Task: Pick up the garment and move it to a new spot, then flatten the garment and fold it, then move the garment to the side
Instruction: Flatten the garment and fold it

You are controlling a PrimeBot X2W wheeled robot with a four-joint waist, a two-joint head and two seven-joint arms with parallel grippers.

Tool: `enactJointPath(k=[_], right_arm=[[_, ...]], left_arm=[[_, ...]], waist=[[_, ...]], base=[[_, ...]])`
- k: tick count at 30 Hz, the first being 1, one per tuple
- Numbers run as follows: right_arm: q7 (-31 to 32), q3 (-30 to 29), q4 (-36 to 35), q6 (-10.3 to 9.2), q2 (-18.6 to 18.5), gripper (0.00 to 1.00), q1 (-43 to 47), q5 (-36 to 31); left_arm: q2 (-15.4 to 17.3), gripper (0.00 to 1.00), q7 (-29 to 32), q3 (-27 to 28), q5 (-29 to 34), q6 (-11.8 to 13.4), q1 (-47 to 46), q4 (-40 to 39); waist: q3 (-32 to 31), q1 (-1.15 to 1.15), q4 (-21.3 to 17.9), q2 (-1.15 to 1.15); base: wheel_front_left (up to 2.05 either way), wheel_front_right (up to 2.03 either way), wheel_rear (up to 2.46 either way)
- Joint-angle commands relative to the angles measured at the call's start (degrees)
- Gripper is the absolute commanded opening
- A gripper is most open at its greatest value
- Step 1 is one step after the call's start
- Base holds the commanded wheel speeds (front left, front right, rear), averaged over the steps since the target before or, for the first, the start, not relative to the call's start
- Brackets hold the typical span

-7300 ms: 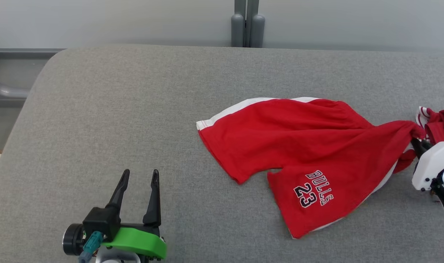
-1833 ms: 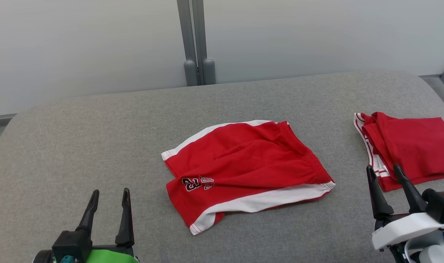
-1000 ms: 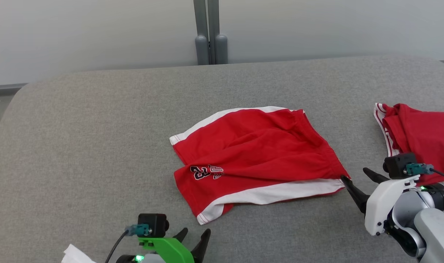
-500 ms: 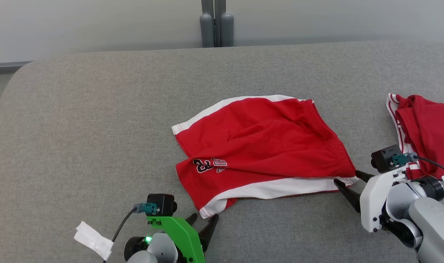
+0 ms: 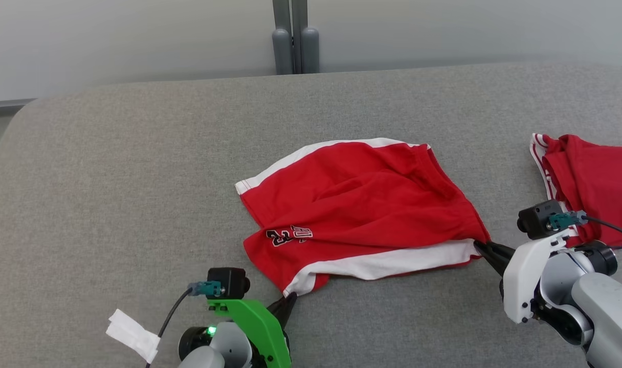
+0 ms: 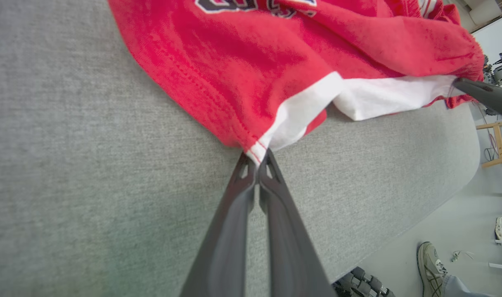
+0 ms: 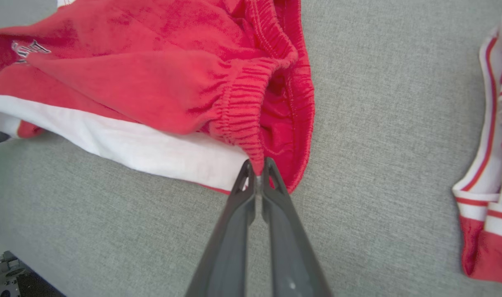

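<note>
i have my left gripper [image 6: 258, 160] pinched on the red shorts' [image 5: 362, 214] white hem corner, my right gripper [image 7: 257, 168] clamped on the waistband end. The shorts lie crumpled mid grey table [image 5: 137, 179].

We see a grey fabric-covered bench [image 5: 127, 168]. Near its right edge lies a folded red cloth [image 5: 592, 179] with white stripes. Behind the bench, a grey post [image 5: 294, 36] stands against the pale wall [image 5: 111, 41]. In the left wrist view, a person's shoe [image 6: 430, 264] is on the floor.
</note>
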Motion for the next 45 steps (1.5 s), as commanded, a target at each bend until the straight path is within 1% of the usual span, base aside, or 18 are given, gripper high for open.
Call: enactJointPath(k=[1, 6, 10, 14, 17, 19, 21, 23, 25, 28, 32, 35, 39, 41, 45], right_arm=[[-1.1, 0.2, -0.3, 0.01, -0.5, 0.00, 0.5, 0.6], [-3.4, 0.1, -2.8, 0.01, -1.1, 0.00, 1.9, 3.6], [-4.2, -0.3, -5.2, 0.01, -2.2, 0.00, 2.2, 5.9], [-4.7, -1.6, -8.3, 0.02, -3.4, 0.00, 0.1, 9.0], [-4.8, -2.2, -10.4, 0.02, -4.1, 0.00, -3.0, 11.5], [-5.7, -2.2, -12.5, 0.02, -4.1, 0.00, -6.0, 14.0], [-6.5, -2.3, -12.8, -0.02, -5.7, 0.00, -9.7, 14.8], [-7.7, -2.1, -12.9, 0.02, -5.5, 0.00, -13.7, 17.1], [-8.6, -1.9, -12.3, 0.02, -6.1, 0.00, -18.3, 18.9], [-10.3, -1.1, -11.6, 0.02, -6.1, 0.00, -25.8, 21.6], [-13.3, 0.1, -10.2, 0.02, -5.9, 0.00, -36.1, 24.1], [-14.6, 1.2, -8.7, 0.02, -5.2, 0.00, -43.6, 25.5], [-16.6, 2.9, -6.5, 0.02, -4.0, 0.00, -53.1, 26.9], [-17.7, 3.6, -5.4, 0.02, -3.8, 0.00, -57.8, 27.3], [-19.8, 5.4, -3.2, 0.02, -3.4, 0.00, -65.3, 28.2]], left_arm=[[0.9, 0.00, -0.9, 0.5, 0.1, -0.2, 1.0, -0.9], [3.4, 0.00, -1.4, 1.1, 0.5, 1.0, 3.5, -5.7], [6.5, 0.00, -0.4, 1.3, 2.0, 1.6, 3.5, -11.1], [9.9, 0.00, 2.0, 2.5, 2.3, 1.8, -0.6, -16.4], [12.3, 0.00, 4.5, 3.4, 3.3, 1.6, -6.2, -18.1], [12.5, 0.00, 5.8, 4.6, 2.6, 1.3, -10.7, -18.2], [12.7, 0.00, 7.5, 5.3, 1.8, 1.0, -15.7, -17.4], [12.8, 0.00, 8.9, 5.6, 1.4, 0.5, -21.2, -15.9], [12.6, 0.00, 10.0, 6.1, 1.0, 0.0, -26.8, -13.7], [12.9, 0.00, 11.7, 5.8, 2.1, -0.5, -35.7, -9.7], [13.3, 0.00, 12.5, 5.1, 3.7, -0.9, -47.5, -4.5], [13.1, 0.00, 11.5, 5.5, 4.5, -1.0, -55.6, -1.0], [13.7, 0.00, 9.7, 5.5, 6.4, -1.2, -65.7, 3.8], [13.7, 0.00, 8.3, 5.8, 6.8, -1.2, -70.7, 6.6], [12.8, 0.00, 4.1, 6.2, 8.4, -1.2, -78.9, 11.1]], waist=[[-1.3, 0.00, 0.0, 0.00], [-3.2, 0.00, 0.0, 0.00], [-3.4, 0.00, -0.1, 0.00], [-1.4, 0.00, -0.2, 0.00], [1.6, 0.00, -0.5, 0.00], [4.0, 0.00, -0.7, 0.00], [7.0, 0.00, -0.8, 0.00], [10.0, 0.00, -1.0, 0.00], [12.7, 0.00, -0.9, 0.00], [16.7, 0.00, -1.0, 0.00], [21.1, 0.00, -0.9, 0.00], [23.6, 0.00, -1.0, 0.00], [26.1, 0.00, -1.3, 0.00], [27.1, 0.00, -1.4, 0.00], [28.0, 0.00, -1.5, 0.00]], base=[[0.00, 0.00, 0.00], [0.00, 0.00, 0.00], [0.00, 0.00, 0.00], [0.00, 0.00, 0.00], [0.00, 0.00, 0.00], [0.00, 0.00, 0.00], [0.00, 0.00, 0.00], [0.00, 0.00, 0.00], [0.00, 0.00, 0.00], [0.00, 0.00, 0.00], [0.00, 0.00, 0.00], [0.00, 0.00, 0.00], [0.00, 0.00, 0.00], [0.00, 0.00, 0.00], [0.00, 0.00, 0.00]])
